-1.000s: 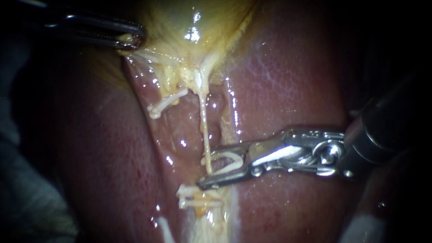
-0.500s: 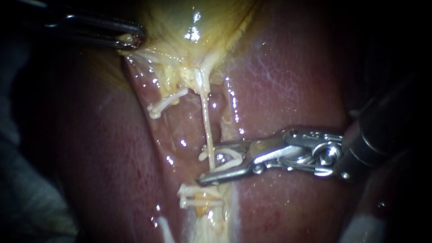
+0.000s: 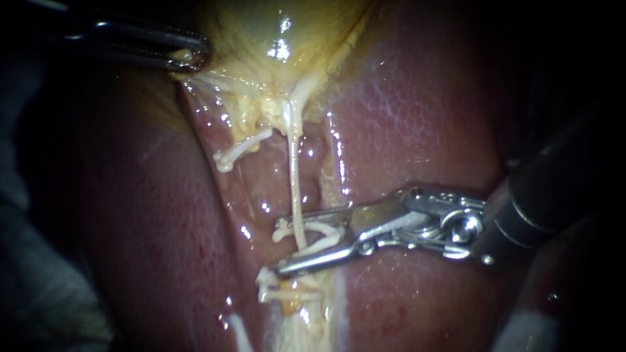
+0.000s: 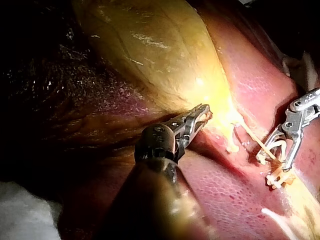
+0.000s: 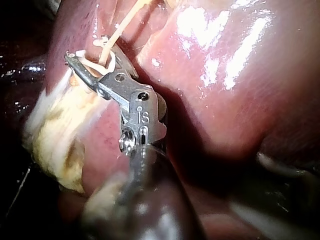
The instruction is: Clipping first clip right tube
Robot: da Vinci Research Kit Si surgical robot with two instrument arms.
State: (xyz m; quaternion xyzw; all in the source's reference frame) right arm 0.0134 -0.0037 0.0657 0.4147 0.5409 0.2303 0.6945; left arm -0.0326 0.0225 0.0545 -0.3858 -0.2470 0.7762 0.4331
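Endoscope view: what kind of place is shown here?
Probably a surgical bench, though I cannot be sure. The liver and yellowish gallbladder lie exposed; the left instrument holds the gallbladder, and the right instrument holds a clip around a thin tube.

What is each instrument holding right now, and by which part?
Left instrument grips the gallbladder at its edge. Right instrument holds an open white clip by its legs, straddling the tube.
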